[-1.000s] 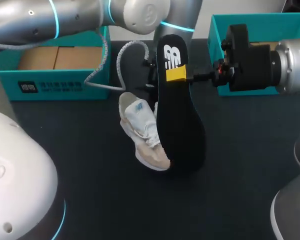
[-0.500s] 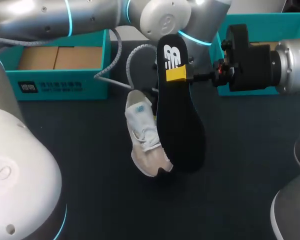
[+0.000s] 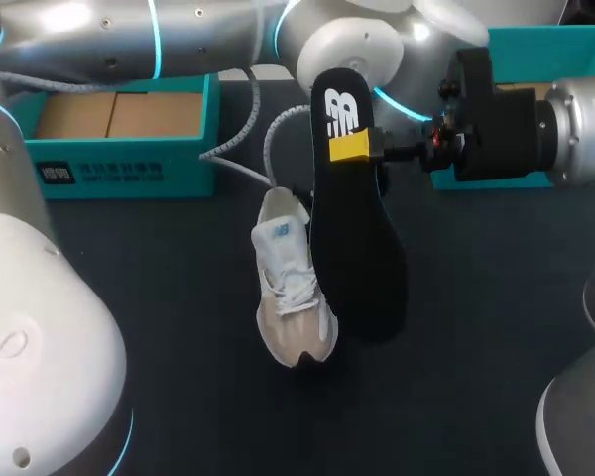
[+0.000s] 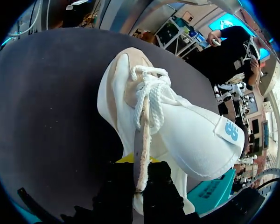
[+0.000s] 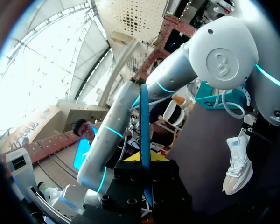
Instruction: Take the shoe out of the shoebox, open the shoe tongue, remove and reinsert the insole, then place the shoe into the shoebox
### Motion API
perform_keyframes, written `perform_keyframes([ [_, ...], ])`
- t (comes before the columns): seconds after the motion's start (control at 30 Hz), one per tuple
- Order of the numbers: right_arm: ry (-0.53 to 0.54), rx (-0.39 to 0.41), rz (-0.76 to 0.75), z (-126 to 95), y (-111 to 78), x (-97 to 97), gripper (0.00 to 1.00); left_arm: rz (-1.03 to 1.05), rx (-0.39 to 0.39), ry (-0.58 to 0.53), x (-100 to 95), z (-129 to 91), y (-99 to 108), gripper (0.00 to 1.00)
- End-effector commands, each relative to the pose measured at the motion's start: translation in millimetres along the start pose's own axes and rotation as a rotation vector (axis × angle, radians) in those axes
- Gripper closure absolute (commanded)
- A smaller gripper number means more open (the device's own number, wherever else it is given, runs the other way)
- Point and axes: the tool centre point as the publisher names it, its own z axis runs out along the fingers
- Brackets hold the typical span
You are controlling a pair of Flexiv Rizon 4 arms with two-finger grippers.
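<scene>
Inspecting the dark surface (image 3: pixel 159 337), we find the shoe (image 3: pixel 293 297) near its middle. It is white with a beige toe, the toe toward the near edge and the heel raised toward our left arm. The left wrist view shows the left gripper (image 4: pixel 139 179) with its fingers clamped on a thin edge of the upper at the shoe's opening, and the laces (image 4: pixel 151 93) lie just ahead of them. The toe points away from the gripper over the surface, and we cannot tell whether it touches down. Our right gripper (image 3: pixel 362 149) comes in level from the right and has its fingers closed on the insole (image 3: pixel 355 228) near the heel end. One yellow fingertip (image 3: pixel 349 147) is pressed flat against the black face. The insole hangs with its heel end up and toe end down, just beside the shoe's right flank and overlapping it in the head view, and contact between the two cannot be confirmed. In the right wrist view the insole appears edge-on between the fingers, with the shoe beyond it, toe downward under the left arm. A teal box (image 3: pixel 119 164) with a brown cardboard floor stands at the far left of the surface. A second teal box (image 3: pixel 535 45) stands at the far right, behind the right arm's wrist.
</scene>
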Motion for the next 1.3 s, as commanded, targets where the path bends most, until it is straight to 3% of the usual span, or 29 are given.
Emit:
perform_keyframes([
  [0.03,-0.001,0.001,0.001,4,1.5,-0.6,1.00,0.007,-0.021,0.020,-7.1,4,-6,1.00],
  [0.7,-0.001,0.001,0.001,4,1.5,-0.6,1.00,-0.020,-0.035,0.055,-36.2,39,-2,1.00],
  [0.73,-0.001,0.001,0.001,4,1.5,-0.6,1.00,-0.023,-0.031,0.056,-36.2,39,-2,0.93],
  [0.77,-0.001,0.001,0.001,4,1.5,-0.6,1.00,-0.028,-0.027,0.053,-36.2,39,-2,0.55],
  [0.8,-0.001,0.001,0.001,4,1.5,-0.6,1.00,-0.028,-0.024,0.050,-36.1,38,-2,0.24],
  [0.83,-0.001,0.001,0.001,4,1.5,-0.6,1.00,-0.028,-0.020,0.047,-35.4,37,-2,0.00],
  [1.03,-0.001,0.001,0.001,4,1.5,-0.6,1.00,-0.021,0.019,-0.013,-25.9,20,-3,0.00],
  [1.3,-0.001,0.001,0.001,4,1.5,-0.6,1.00,-0.068,0.051,-0.198,-9.3,-11,7,0.00],
])
